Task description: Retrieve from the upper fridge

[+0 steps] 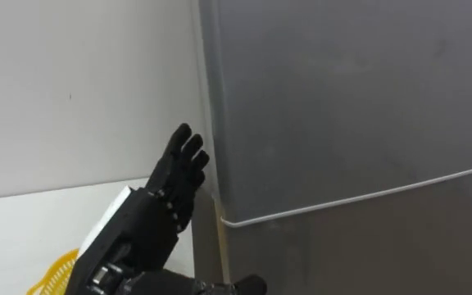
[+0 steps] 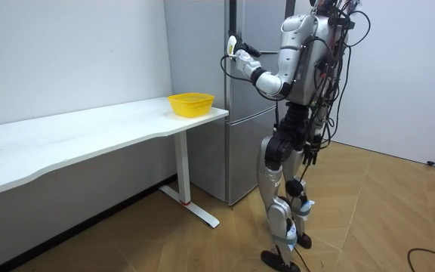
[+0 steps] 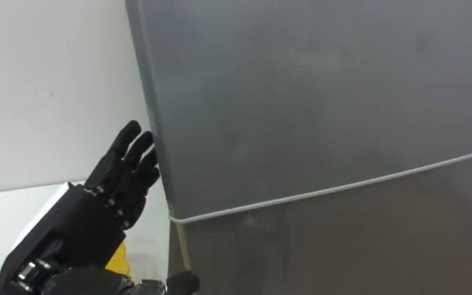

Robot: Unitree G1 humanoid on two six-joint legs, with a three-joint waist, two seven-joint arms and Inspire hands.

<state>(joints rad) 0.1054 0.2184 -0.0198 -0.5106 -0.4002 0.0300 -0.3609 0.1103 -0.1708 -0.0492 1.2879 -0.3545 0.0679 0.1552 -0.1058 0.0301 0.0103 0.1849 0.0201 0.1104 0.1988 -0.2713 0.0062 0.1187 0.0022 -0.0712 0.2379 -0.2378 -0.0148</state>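
A tall grey fridge (image 1: 342, 98) stands before me with both doors closed. A pale seam (image 1: 359, 197) divides the upper door from the lower door (image 1: 367, 254). My left hand (image 1: 174, 184) is raised beside the upper door's left edge, fingers straight and open, holding nothing; its fingertips lie close to that edge, and contact cannot be judged. In the room view I stand upright facing the fridge (image 2: 198, 53), with the left hand (image 2: 235, 51) up at the door edge. The right eye view shows the same hand (image 3: 117, 184) and door (image 3: 318, 98).
A white table (image 2: 89, 132) runs along the wall to my left, its end close to the fridge. A yellow basket (image 2: 191, 103) sits on that end, just below my left arm (image 1: 56, 274). Wooden floor lies behind me.
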